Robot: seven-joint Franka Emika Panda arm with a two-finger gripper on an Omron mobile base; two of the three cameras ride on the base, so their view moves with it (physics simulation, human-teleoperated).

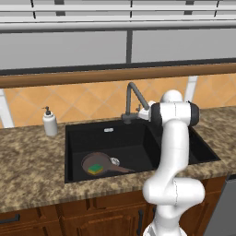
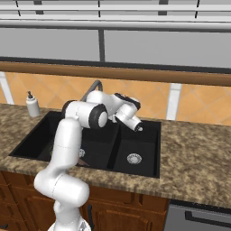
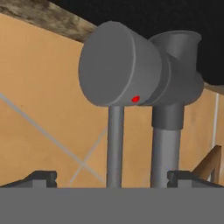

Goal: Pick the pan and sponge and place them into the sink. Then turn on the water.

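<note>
One pan (image 1: 98, 164), one sponge (image 1: 96, 169), one double-basin sink (image 1: 108, 133) with two round drains, one gooseneck faucet (image 1: 132, 99), one soap dispenser (image 1: 50, 122), one worktop (image 1: 32, 156), one robot arm (image 1: 173, 152).

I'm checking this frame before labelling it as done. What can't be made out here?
- Whether the gripper touches the faucet: in the left base view the arm hides it.
- The pan in the right base view: the arm covers most of the large basin of the sink.
- The sponge: too small to show its layers.
- The fingers: hand view's bottom edge cuts them.
</note>
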